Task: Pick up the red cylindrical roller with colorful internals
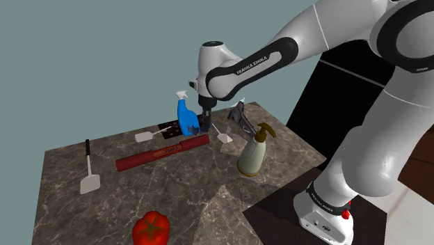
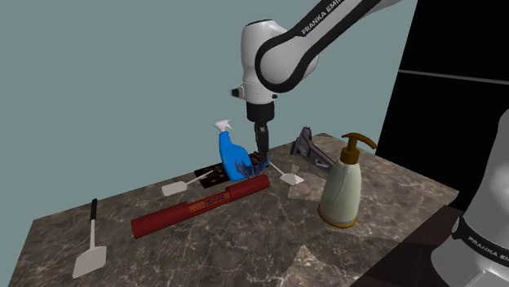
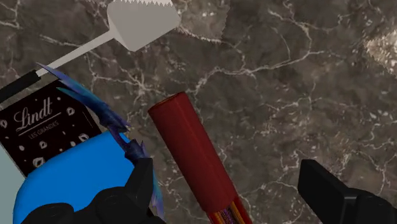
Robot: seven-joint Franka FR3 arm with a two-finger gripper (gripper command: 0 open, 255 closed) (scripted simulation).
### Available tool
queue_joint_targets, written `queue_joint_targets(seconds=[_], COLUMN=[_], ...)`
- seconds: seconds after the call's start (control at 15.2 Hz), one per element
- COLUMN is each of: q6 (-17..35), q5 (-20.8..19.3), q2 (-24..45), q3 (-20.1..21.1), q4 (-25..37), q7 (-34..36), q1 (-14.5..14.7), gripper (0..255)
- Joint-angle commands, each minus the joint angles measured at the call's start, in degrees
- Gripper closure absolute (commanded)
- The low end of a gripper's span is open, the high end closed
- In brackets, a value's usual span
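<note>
The red cylindrical roller (image 1: 163,152) lies flat on the dark marble table (image 1: 209,202), one end pointing at the blue spray bottle (image 1: 186,115). My black gripper (image 1: 205,123) hangs open just above that end, right beside the bottle. In the wrist view the roller (image 3: 191,156) runs between the fingers, nearer one finger (image 3: 141,186) than the other (image 3: 324,188), and neither touches it. Coloured stripes show around its middle. From the second exterior view the gripper (image 2: 261,155) stands over the roller's (image 2: 200,204) end nearest the bottle (image 2: 232,155).
A Lindt chocolate box (image 3: 38,130) and a white spatula (image 3: 143,22) lie close to the bottle. A soap dispenser (image 1: 253,149), a dark tool (image 1: 240,115), another spatula (image 1: 89,170) and a tomato (image 1: 151,228) also sit on the table.
</note>
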Motion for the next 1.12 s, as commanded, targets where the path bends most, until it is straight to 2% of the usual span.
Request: queue_joint_targets(seconds=[0.0,0.86,1.06], q6=[1.44,7.22,8.77], q5=[-0.32,-4.99,-5.36], q2=[3.49,27.16,28.83], q3=[0.64,4.34,4.04], q4=[2.46,22.34,22.45], q7=[-1.34,-7.59,-7.34], q1=[0.59,6.16,6.37], gripper=[0,0,0])
